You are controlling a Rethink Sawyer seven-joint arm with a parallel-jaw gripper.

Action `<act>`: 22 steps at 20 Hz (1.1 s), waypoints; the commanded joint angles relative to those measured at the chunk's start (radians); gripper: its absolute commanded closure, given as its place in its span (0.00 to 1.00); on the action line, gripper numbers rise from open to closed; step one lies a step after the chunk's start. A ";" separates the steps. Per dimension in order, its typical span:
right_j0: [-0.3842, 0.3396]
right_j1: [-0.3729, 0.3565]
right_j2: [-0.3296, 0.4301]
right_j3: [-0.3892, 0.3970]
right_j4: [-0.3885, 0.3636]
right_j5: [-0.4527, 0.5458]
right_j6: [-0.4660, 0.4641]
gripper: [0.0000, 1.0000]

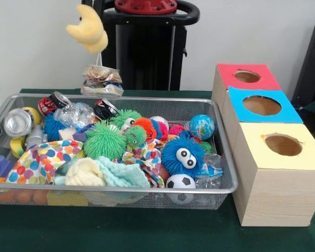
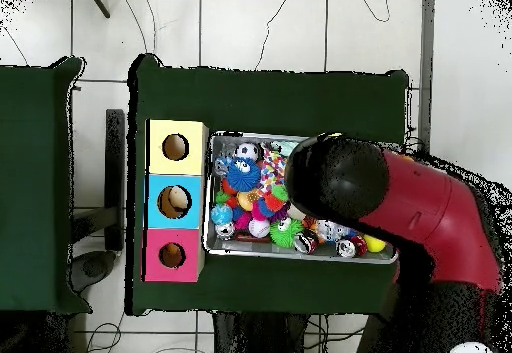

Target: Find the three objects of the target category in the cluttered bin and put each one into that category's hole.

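1. One crushed, crinkled metal can (image 1: 101,80) hangs above the wire mesh bin (image 1: 228,163), at its back rim.
2. The gripper is clenched; a black wrist covers it from above.

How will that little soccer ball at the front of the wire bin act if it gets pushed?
The soccer ball is round and smooth, so it probably rolls away easily. It sits against the bin's mesh wall, which likely stops it. It looks small, so probably light.
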 commanded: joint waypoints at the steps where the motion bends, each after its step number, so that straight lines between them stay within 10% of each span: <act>1: 0.022 0.038 0.018 -0.011 0.038 0.092 0.288 1.00; 22: 0.037 0.049 0.004 -0.022 0.049 0.095 0.304 1.00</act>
